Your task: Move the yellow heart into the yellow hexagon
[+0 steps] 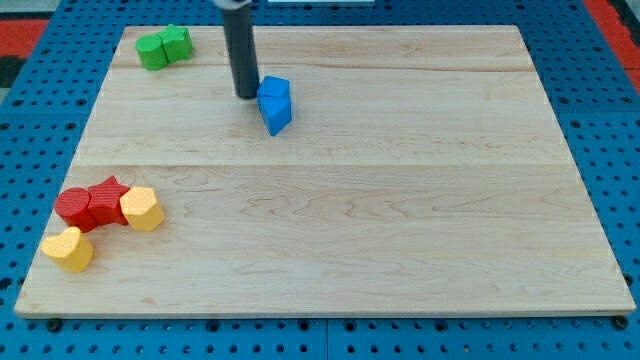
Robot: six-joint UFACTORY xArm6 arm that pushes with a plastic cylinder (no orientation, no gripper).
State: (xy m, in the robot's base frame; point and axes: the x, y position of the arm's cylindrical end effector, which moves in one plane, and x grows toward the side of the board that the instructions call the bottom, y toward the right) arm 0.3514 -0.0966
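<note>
Tip (247, 96) sat beside blue block (275, 104), far from yellow heart (68, 249). No jaws, just rod. Yellow hexagon (142, 209) touched red blocks (90, 204); sloppy push might scatter them.

Looks like a robotics lab bench to me, not anybody's home or kitchen. The wooden surface (400, 200) is a plain plank board sitting on a blue perforated base (45, 90) with a regular grid of mounting holes showing past all four edges, classic test-rig stuff. A bit of red shows beyond the far right corner. On the board there's only a straight dark rod (241, 50) near the far edge and small coloured plastic blocks, like the blue pair (274, 103).
</note>
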